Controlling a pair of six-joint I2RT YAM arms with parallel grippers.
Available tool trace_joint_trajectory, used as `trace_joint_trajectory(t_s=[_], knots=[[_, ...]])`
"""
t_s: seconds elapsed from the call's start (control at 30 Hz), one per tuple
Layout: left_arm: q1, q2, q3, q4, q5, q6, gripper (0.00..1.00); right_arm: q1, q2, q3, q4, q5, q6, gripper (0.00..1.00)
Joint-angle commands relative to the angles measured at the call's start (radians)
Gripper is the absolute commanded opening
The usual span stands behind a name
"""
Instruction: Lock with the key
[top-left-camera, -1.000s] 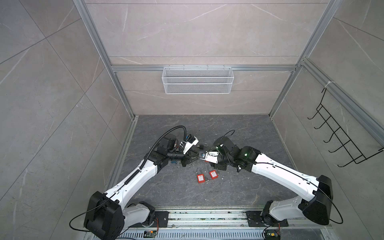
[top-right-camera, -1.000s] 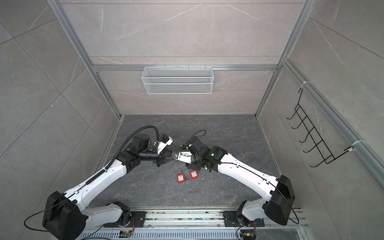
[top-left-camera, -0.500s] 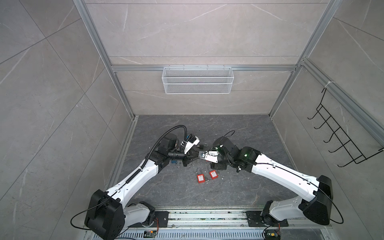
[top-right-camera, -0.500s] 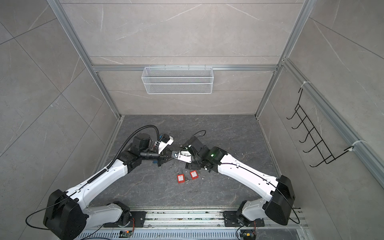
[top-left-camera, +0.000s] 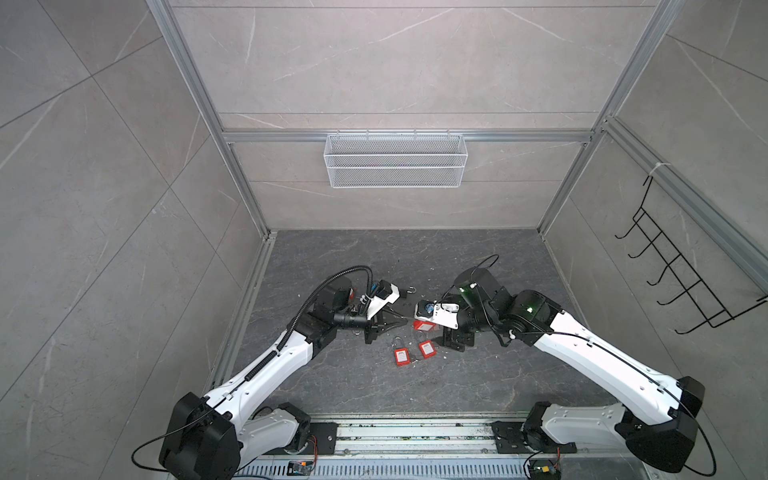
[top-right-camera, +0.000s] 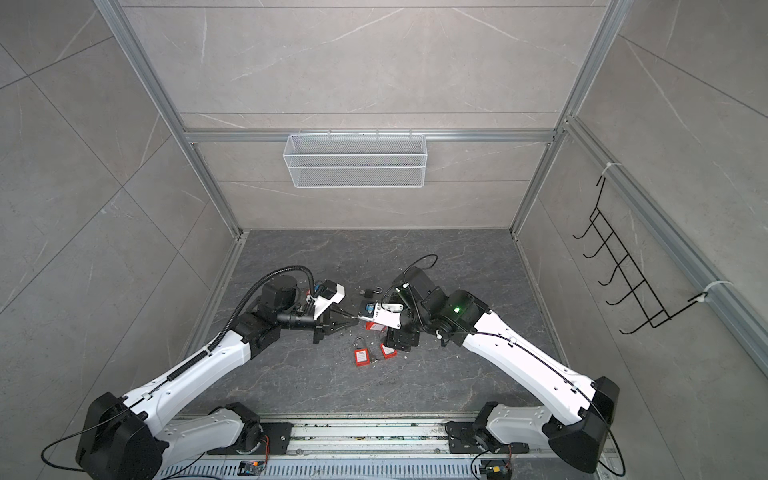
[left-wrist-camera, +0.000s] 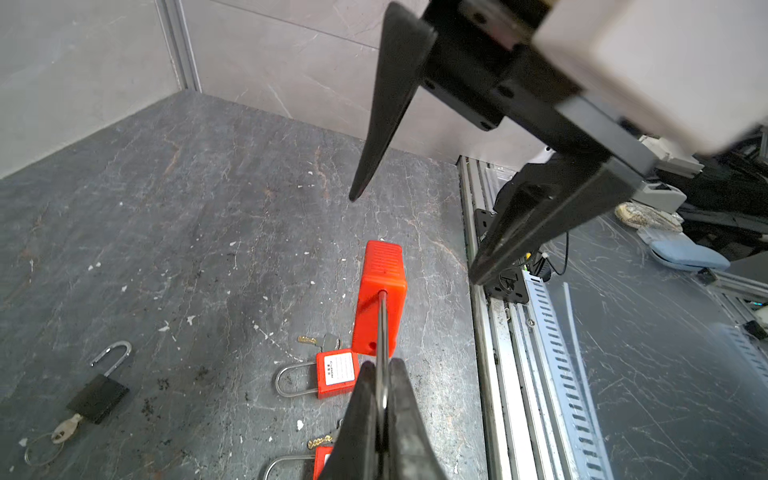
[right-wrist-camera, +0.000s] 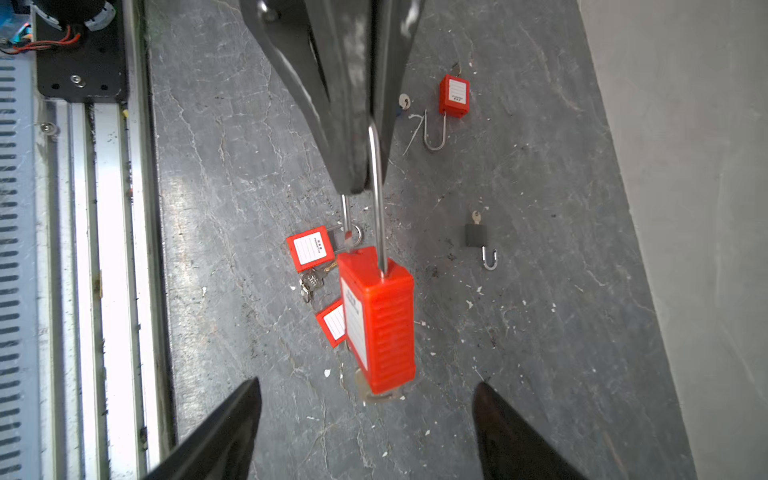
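Pinches the bare steel shackle (right-wrist-camera: 376, 187) flat between the black fingers of the left hand (left-wrist-camera: 382, 368), clamped tighter than a second ago. Dangles the ribbed red plastic padlock (right-wrist-camera: 382, 320) from it, clear of the dark grey stone-look surface (top-left-camera: 457, 257) and above a smaller red labelled padlock (top-left-camera: 401, 356) lying there with a twin beside it. Holds the right hand (right-wrist-camera: 365, 384) at the lock's key end, spread wide either side and touching nothing, having opened within the last second. Leaves what looks like a pale key head (right-wrist-camera: 378, 397) sticking out of the lock's underside. Probably marks a regrip: lock steadied by its shackle, key freed for a fresh bite and turn. Cannot tell whether the shackle's short leg is seated in the body. Passes over a black padlock (left-wrist-camera: 97, 397), shackle open, well apart.
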Motion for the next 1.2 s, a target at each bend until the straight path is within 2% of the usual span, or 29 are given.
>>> trace_joint_trajectory(t_s=[0.0,0.17,0.33,0.5,0.63,0.9,0.93,0.97,1.07,1.17], knots=[[-0.010,-0.031,0.006,0.065,0.075,0.057,0.00,-0.011,0.024,0.031,-0.096,-0.067,0.009,0.77],[-0.030,-0.035,0.006,0.060,0.078,0.067,0.00,-0.021,0.053,0.038,-0.079,-0.099,0.005,0.73],[-0.037,-0.035,0.011,0.059,0.079,0.071,0.00,-0.021,0.095,0.059,-0.086,-0.141,0.002,0.53],[-0.040,-0.035,0.020,0.049,0.082,0.071,0.00,-0.021,0.108,0.061,-0.092,-0.149,-0.004,0.41],[-0.040,-0.036,0.020,0.036,0.072,0.084,0.00,-0.022,0.107,0.062,-0.104,-0.150,-0.010,0.26],[-0.040,-0.031,0.042,-0.012,0.049,0.118,0.00,-0.023,0.129,0.093,-0.159,-0.158,-0.013,0.17],[-0.040,-0.033,0.047,-0.030,0.034,0.132,0.02,-0.024,0.136,0.105,-0.175,-0.162,-0.015,0.16],[-0.041,-0.037,0.051,-0.050,0.014,0.150,0.13,-0.025,0.145,0.119,-0.197,-0.164,-0.015,0.16],[-0.041,-0.050,0.071,-0.113,-0.029,0.211,0.30,-0.027,0.167,0.157,-0.250,-0.172,-0.016,0.15],[-0.042,-0.051,0.100,-0.186,-0.047,0.271,0.33,-0.026,0.186,0.185,-0.288,-0.181,-0.013,0.15]])
